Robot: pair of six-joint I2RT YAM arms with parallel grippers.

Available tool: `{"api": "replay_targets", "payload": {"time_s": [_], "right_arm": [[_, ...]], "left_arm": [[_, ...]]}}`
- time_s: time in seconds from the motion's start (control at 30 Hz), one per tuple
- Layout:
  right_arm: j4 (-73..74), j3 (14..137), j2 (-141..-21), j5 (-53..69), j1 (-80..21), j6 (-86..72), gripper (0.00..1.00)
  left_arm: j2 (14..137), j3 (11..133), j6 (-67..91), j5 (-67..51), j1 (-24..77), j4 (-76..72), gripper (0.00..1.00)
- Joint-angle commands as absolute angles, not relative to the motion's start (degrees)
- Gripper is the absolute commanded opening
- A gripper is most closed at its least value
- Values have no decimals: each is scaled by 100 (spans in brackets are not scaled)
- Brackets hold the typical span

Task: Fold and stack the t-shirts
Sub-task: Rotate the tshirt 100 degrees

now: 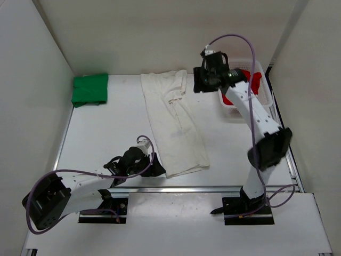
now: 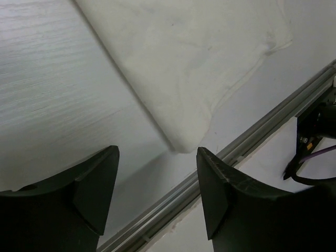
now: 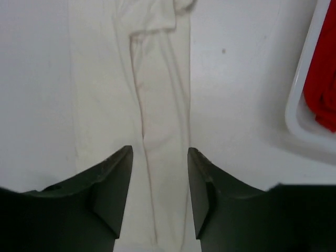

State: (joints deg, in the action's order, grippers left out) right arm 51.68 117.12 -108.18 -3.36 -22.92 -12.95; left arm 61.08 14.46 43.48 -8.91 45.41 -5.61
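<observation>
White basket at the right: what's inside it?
A red t-shirt lies in the basket. The right arm covers the basket's middle, so anything beneath is hidden.

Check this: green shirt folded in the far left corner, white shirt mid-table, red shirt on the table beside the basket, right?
Not quite: the red shirt lies inside the basket, not beside it, as the top view shows. The green shirt and white shirt are as you said.

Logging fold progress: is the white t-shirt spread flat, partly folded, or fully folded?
Partly folded: the white t-shirt lies as a long narrow strip, sides turned in, not yet compact like the green t-shirt.
</observation>
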Motion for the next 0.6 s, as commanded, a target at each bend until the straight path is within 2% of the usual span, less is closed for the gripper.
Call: {"api": "replay_targets", "payload": {"time_s": [0.0,0.07,0.13,0.23,0.33,0.47,0.57], "right_arm": [[3862,9699,-9384,-247,-2426,-1247,43],[3306,8024,-8503,-44,-2312,-1651,35],[2369,6345,-7923,411,-2233,-2124,23],[1523,4725,-7218,659,-2118,-2557,17],[1144,3774,-6585,685,-1961,-2873,16],[415,2875,-5987,1316,-1618,-3260,18],[273,2453,-5679,1546,-1503,-3384,19]], "left_arm": [[6345,1371,4658,-730,4719,-1054,70],[6425,1389,4711,-599,4781,-1195,65],[6468,1441,4772,-484,4851,-1222,61],[6539,1546,4781,-439,4878,-1161,59],[6295,1871,4589,251,5271,-547,51],[6126,2380,4045,1002,5747,-1,52],[6695,2847,3693,1212,5975,579,52]]}}
